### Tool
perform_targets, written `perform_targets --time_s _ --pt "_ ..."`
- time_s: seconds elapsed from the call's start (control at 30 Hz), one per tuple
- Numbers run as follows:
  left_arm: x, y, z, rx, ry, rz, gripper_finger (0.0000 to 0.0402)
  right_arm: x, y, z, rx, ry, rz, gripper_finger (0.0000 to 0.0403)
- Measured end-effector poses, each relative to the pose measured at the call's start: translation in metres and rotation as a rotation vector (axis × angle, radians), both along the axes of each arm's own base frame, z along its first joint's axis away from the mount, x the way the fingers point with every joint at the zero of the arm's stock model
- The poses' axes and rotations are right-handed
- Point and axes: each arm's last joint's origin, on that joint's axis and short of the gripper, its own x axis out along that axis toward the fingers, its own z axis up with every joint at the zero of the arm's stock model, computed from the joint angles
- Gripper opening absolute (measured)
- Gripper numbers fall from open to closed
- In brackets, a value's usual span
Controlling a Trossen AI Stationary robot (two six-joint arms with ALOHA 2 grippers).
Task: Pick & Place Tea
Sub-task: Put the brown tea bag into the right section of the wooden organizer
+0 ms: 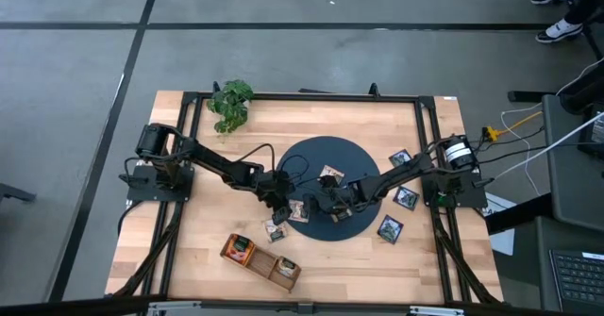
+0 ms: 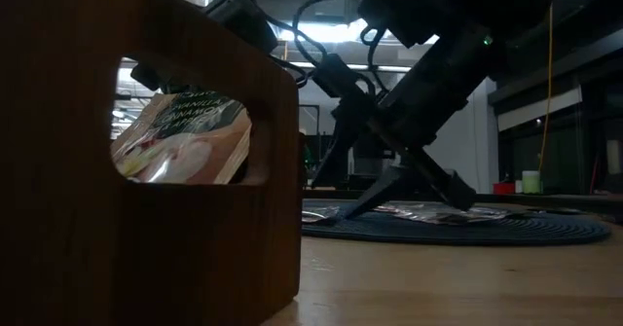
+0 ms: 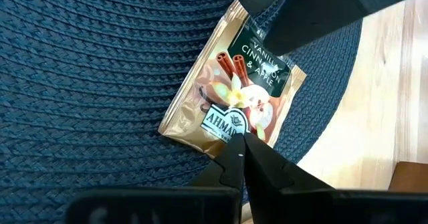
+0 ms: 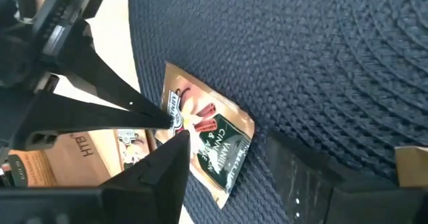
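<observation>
We have both arms meeting low over the near edge of the round mat (image 1: pixel 283 165), and the reason shows in the wrist views: a pale gold vanilla-cinnamon-apple sachet (image 3: pixel 234 93) lies flat on the dark weave, close to where the mat gives way to bare wood. The left gripper (image 3: pixel 242 142) is clenched, its tips pinching the sachet's lower edge at the brand label. The right gripper (image 4: pixel 221 144) is half open and closing, one finger over the sachet and the other just beside it on the mat (it reads to us as a handover, or a hold by the left that steadies the packet so the right can take it).

We judge the flat sachet hard to lift off the weave with one gripper alone, which would explain two arms on one small packet. The next move would be the right gripper closing on the sachet, then a lift toward the brown compartment tray (image 1: pixel 261 260), which sits on the surface nearer the front edge and already holds at least one sachet, seen through its cut-out in the low view. Other sachets wait on the mat (image 1: pixel 329 174) and on the wood to the right (image 1: pixel 407 198). A thin edge grip could slip, so we would raise it slowly.
</observation>
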Motion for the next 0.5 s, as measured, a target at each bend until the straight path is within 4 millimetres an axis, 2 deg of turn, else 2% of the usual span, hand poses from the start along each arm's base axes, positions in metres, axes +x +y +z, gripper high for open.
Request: perform_targets --time_s 0.5 --pt "0.0023 0.0002 0.0012 0.004 -0.037 0.007 0.0002 0.0072 0.0009 -0.0066 0.028 -0.054 0.013 0.0136"
